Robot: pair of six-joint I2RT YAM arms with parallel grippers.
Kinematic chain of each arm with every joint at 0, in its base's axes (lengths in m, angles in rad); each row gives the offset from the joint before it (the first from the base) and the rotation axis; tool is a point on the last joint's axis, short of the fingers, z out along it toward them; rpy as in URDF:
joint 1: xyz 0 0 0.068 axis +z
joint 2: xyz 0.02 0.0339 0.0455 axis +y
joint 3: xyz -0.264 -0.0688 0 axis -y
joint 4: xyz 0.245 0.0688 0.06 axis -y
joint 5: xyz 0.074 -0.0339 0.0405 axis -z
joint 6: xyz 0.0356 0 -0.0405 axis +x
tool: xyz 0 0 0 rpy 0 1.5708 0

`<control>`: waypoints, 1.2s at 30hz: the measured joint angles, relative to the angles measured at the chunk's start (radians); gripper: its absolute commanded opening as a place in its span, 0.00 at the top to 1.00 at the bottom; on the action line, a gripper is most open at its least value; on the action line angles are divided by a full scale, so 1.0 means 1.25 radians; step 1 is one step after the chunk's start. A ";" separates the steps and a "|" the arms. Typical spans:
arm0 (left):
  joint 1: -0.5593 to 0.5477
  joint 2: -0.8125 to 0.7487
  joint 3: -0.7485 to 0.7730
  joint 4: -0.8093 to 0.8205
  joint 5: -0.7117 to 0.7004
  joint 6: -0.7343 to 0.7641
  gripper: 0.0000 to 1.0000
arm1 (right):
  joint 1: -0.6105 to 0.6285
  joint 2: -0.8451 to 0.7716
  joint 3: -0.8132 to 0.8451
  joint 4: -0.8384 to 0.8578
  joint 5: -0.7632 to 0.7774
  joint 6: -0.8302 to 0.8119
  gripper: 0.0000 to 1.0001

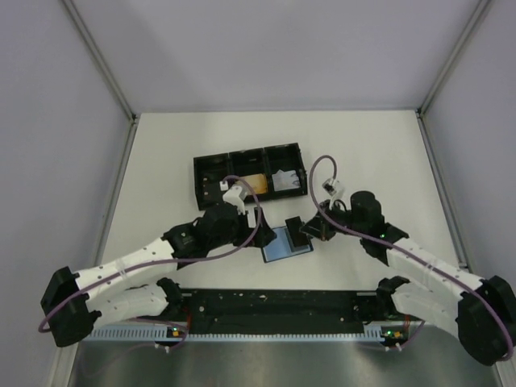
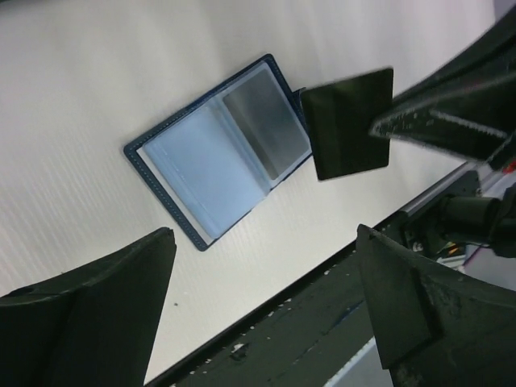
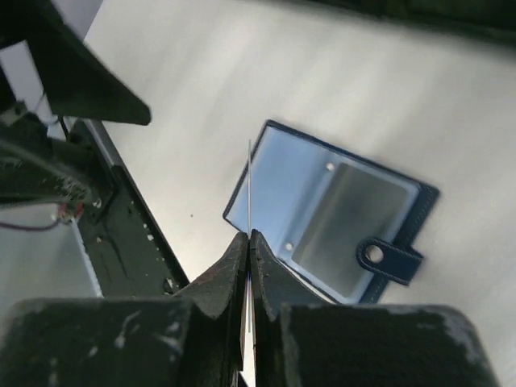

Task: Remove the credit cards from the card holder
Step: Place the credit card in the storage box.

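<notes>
From above, the left claw (image 1: pixel 256 218) sits just left of the open card holder (image 1: pixel 288 242), which lies flat on the white table (image 1: pixel 379 161). The right claw (image 1: pixel 305 231) is at the holder's far right corner, pinching a dark credit card (image 1: pixel 294 224). Past both claws stands a black tray (image 1: pixel 248 172) with three boxes, and an orange-tan card (image 1: pixel 255 181) lies in the middle box. Wide bare table lies to the right of the right claw. Only a thin strip lies between the tray and the holder.

In the left wrist view, the left claw (image 2: pixel 264 242) is spread wide and has nothing in it. The card holder (image 2: pixel 218 153) lies ahead of the claw, pale inside facing up, well apart from the fingers (image 2: pixel 97 306). The dark credit card (image 2: pixel 347 121) hangs at the holder's right corner (I cannot tell if they touch), held by the right claw (image 2: pixel 439 121). A black rail (image 2: pixel 322 322) at the table's edge runs close under the left claw.

In the right wrist view, the right claw (image 3: pixel 250 238) is closed tight on the dark credit card (image 3: pixel 249 185), seen edge-on as a thin line. The card holder (image 3: pixel 330 214) lies ahead and to the right of the fingertips, with its snap tab (image 3: pixel 387 256) sticking out. Bare table lies all round the holder. The black rail (image 3: pixel 129 226) is on the claw's left.
</notes>
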 measured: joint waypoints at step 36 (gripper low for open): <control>0.087 0.152 0.291 -0.053 0.054 -0.314 0.24 | 0.592 -0.026 0.016 0.335 0.872 -0.951 1.00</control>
